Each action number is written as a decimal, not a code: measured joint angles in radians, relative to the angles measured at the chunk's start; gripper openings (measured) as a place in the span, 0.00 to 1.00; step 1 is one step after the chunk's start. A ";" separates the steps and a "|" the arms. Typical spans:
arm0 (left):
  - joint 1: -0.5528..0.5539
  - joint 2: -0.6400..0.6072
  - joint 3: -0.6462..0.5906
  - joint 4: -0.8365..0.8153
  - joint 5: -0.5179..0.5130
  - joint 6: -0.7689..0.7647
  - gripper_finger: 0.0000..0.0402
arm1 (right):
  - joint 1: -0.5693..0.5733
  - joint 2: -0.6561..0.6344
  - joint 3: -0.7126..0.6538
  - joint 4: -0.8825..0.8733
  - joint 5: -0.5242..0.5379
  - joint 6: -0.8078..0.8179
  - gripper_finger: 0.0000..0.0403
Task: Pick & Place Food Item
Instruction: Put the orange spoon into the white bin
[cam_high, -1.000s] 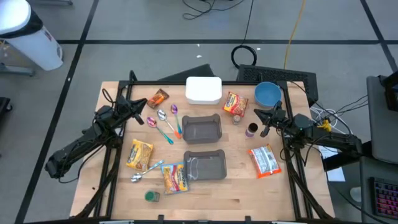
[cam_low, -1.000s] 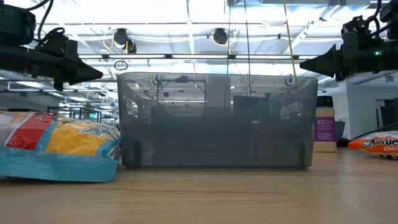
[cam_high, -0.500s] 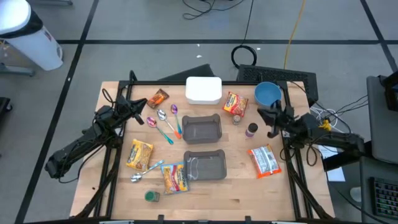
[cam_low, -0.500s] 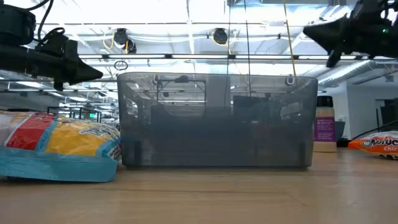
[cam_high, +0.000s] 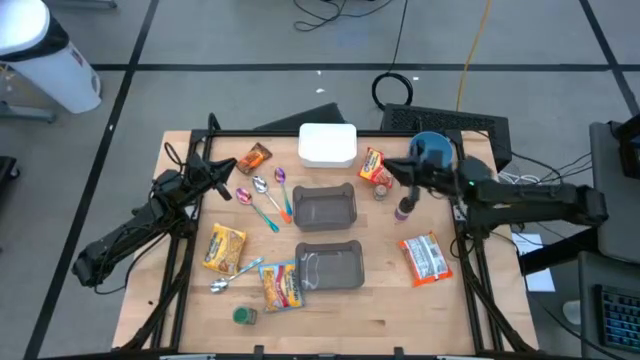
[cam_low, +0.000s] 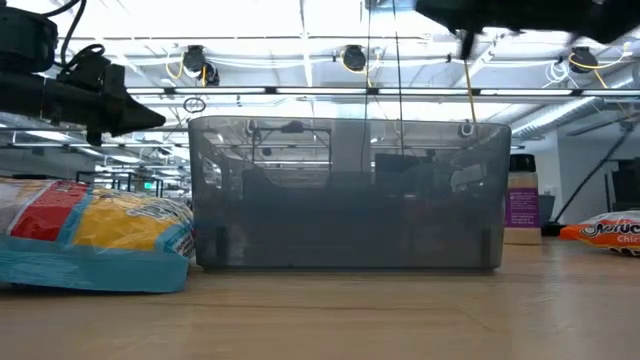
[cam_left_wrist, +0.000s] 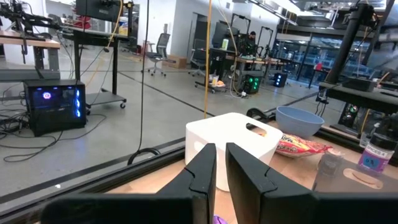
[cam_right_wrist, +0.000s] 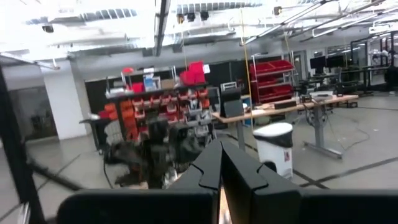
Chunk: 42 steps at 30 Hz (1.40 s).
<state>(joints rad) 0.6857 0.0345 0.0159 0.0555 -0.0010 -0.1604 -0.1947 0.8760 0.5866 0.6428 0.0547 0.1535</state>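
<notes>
Several food packets are lying spread over the wooden counter (cam_high: 400, 300) in the high view. A red and white packet (cam_high: 424, 258) is lying at the right of the frame, a yellow and red packet (cam_high: 377, 166) is lying right of the white box (cam_high: 328, 145), and a small brown packet (cam_high: 257, 157) is lying left of that box. A yellow packet (cam_high: 225, 248) is lying at the lower left, and another packet (cam_high: 281, 286) is lying just beside the lower grey bin (cam_high: 331, 266); none of them is being held. The upper grey bin (cam_high: 324, 207) is sitting in the middle of the frame, with three spoons (cam_high: 264, 195) lying to its left. A purple-labelled bottle (cam_high: 403, 209) is standing right of the upper bin, a blue bowl (cam_high: 431, 151) is sitting in the upper right, and a small green jar (cam_high: 243, 316) is resting at the lower left.

The right end effector (cam_high: 388, 168) is being held above the yellow and red packet, its fingers pressed together with nothing between them. The left end effector (cam_high: 235, 165) is being held left of the brown packet and above the spoons, its fingers nearly together with a narrow gap and nothing gripped.

In the low view, the lower bin (cam_low: 345, 195) is filling the centre and a packet (cam_low: 95, 235) is lying at the left.
</notes>
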 joint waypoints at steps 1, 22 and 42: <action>0.000 0.000 0.000 0.001 0.000 0.000 0.10 | 0.000 0.054 0.036 0.017 -0.002 0.003 0.00; -0.001 0.000 0.000 0.167 0.026 -0.838 0.10 | 0.000 0.383 0.213 0.094 -0.004 0.279 0.00; -0.001 0.105 0.273 -0.067 0.036 -0.628 0.37 | 0.000 0.382 0.213 0.080 -0.004 0.406 0.00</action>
<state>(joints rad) 0.6849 0.1393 0.2893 -0.0112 0.0353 -0.7888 -0.1947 1.2583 0.7998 0.7223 0.0505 0.5591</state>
